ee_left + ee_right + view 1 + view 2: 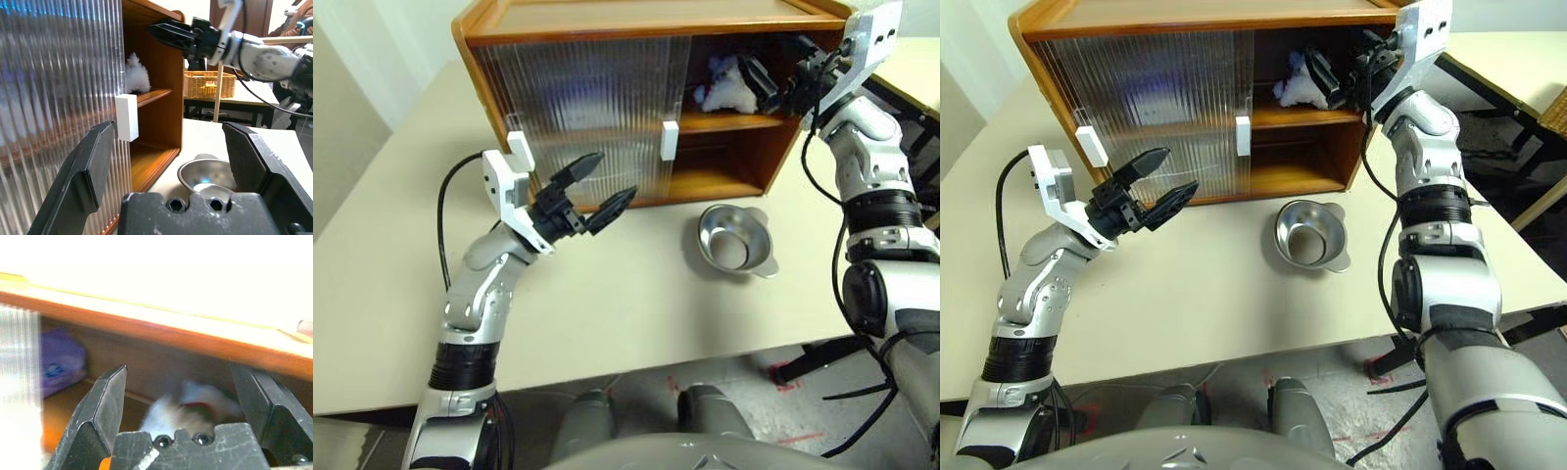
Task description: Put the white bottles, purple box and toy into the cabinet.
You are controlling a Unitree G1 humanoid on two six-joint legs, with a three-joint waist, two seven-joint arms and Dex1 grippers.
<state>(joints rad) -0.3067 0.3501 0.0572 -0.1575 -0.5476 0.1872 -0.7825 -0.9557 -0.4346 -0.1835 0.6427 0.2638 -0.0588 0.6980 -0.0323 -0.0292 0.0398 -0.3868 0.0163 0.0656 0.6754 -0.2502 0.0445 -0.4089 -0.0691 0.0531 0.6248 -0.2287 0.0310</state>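
Wooden and by far the biggest thing in the scene, the cabinet (pixel 607 29) stood on the pale table (pixel 391 294) with its ribbed sliding doors (pixel 578 108) drawn across most of the front, leaving one end open. Everything else sat relative to that opening. In front of the cabinet's closed doors hovered the left gripper (pixel 597 186), fingers spread wide and holding nothing. At the open end, level with the upper shelf, was the right gripper (pixel 1342 73), its fingers also parted — empty, just inside the shelf mouth. On the table just in front of the cabinet's open bay lay a steel bowl (pixel 734 240), which is no part of the job.

Inside, on the upper shelf, the purple box (pixel 58 362) rested deeper in behind the door, and the toy (pixel 724 83) sat near the shelf's front edge, free of the fingers, a touch of red showing on its white fluff.

The white bottles could not be made out; a faint bluish blur behind the ribbed door may be them, but that cannot be told. Judging by the table, bare apart from the bowl, the placing seemed essentially done — perhaps only closing the door remained.
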